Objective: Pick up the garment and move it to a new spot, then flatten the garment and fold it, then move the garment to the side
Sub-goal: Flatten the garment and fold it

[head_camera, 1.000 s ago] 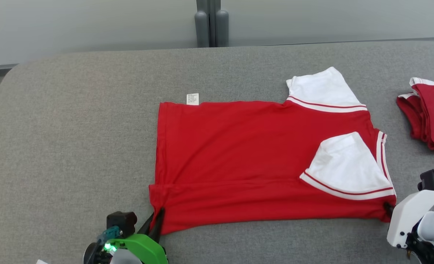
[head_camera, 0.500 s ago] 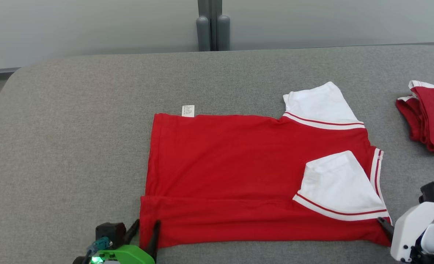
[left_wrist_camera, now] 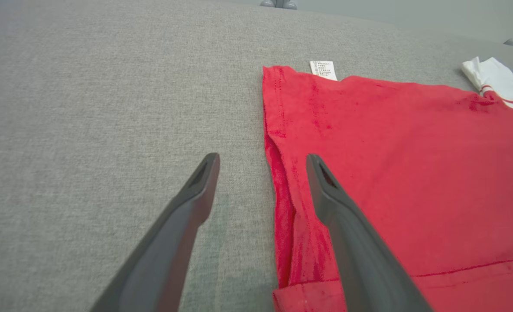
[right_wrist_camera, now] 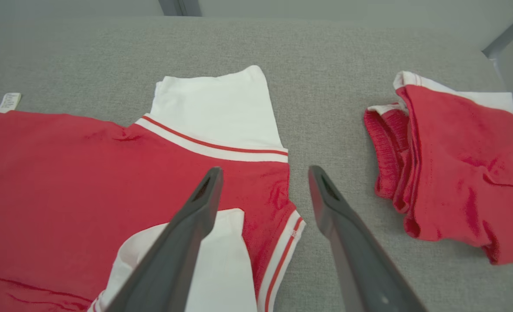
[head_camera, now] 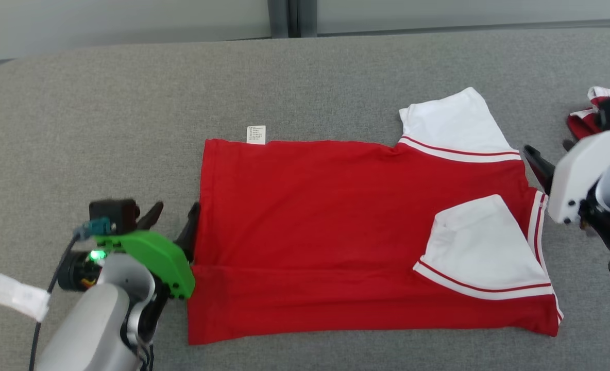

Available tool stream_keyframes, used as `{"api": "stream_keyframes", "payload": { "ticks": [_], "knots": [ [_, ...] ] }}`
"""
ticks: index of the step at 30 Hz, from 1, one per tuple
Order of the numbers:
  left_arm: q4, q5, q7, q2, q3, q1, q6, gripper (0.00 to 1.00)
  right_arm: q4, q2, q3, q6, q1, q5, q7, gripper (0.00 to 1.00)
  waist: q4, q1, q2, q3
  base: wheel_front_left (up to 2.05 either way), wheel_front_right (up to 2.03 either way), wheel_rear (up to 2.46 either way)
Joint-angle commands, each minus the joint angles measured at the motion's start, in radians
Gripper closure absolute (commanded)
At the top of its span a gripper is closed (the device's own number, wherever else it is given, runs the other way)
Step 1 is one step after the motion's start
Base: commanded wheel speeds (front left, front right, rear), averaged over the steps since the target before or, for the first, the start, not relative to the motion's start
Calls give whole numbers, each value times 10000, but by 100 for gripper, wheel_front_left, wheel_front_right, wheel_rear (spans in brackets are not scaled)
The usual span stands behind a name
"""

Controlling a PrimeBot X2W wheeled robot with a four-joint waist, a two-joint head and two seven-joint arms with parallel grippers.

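The garment (head_camera: 336,232) lies spread flat at the centre of the counter (head_camera: 104,129), hem toward the robot's left and care label (head_camera: 256,134) at the far edge. The near long edge (head_camera: 336,304) is turned in over the body, and the near sleeve (head_camera: 483,247) rests on top. The far sleeve (head_camera: 454,121) is not yet folded.

The left tool (left_wrist_camera: 261,158) is open and empty. Its fingers straddle the hem edge. The right tool (right_wrist_camera: 265,170) is also open and empty, straddling the shoulder edge.

Assessment: relocation and flattening appear complete, and the first lengthwise fold is in place. The far-side fold, any crosswise fold and the transfer to the side remain. A second red garment (right_wrist_camera: 451,173) lies apart, at the right.
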Motion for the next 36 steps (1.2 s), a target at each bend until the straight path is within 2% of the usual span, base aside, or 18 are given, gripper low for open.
{"api": "stream_keyframes", "payload": {
  "ticks": [1, 6, 13, 18, 24, 27, 29, 30, 31, 36],
  "knots": [
    [100, -82, 226, -64, 19, -473, -76, 0, 212, -162, 298, -5, -470, 17, -118, 0, -5, 0, 0, 442, 0, 0, 0],
    [844, -347, 1097, -501, -21, -2184, -168, 0, 1448, -408, 1343, -7, -2150, 108, -419, 0, 47, 0, 0, 1245, 0, 0, 0],
    [1977, -58, 1621, -680, -298, -3871, -373, 0, 3038, -1059, 2541, -7, -3857, -493, -1496, 0, 32, 0, 0, 2376, 0, 0, 0],
    [2462, 119, 1548, -744, -402, -4492, -432, 0, 3915, -1140, 2919, -7, -4581, -432, -2109, 0, 27, 0, 0, 2898, 0, 0, 0],
    [3020, 202, 1621, -887, -728, -4630, -718, 0, 4550, -1297, 3378, -7, -5130, -76, -2423, 0, 67, 0, 0, 3220, 0, 0, 0],
    [3160, 148, 1656, -1138, -959, -4564, -952, 0, 4827, -1329, 3373, -7, -5273, 99, -2588, 0, 142, 0, 0, 3322, 0, 0, 0],
    [3262, 225, 1700, -1214, -1131, -4534, -1019, 55, 4956, -1387, 3390, -7, -5370, 127, -2671, 0, 187, 0, 0, 3366, 0, 0, 0],
    [3288, 268, 1644, -1214, -1165, -4530, -970, 74, 5030, -1399, 3370, -7, -5394, 137, -2692, 0, 203, 0, 0, 3380, 0, 0, 0],
    [3323, 297, 1629, -1203, -1200, -4534, -928, 100, 5121, -1418, 3343, -7, -5421, 157, -2725, 0, 227, 0, 0, 3408, 0, 0, 0],
    [3309, 489, 1388, -1234, -1422, -4488, -1006, 100, 5540, -1554, 3024, -7, -5668, 166, -2700, 0, 437, 0, 0, 3572, 0, 0, 0]
  ]
}}
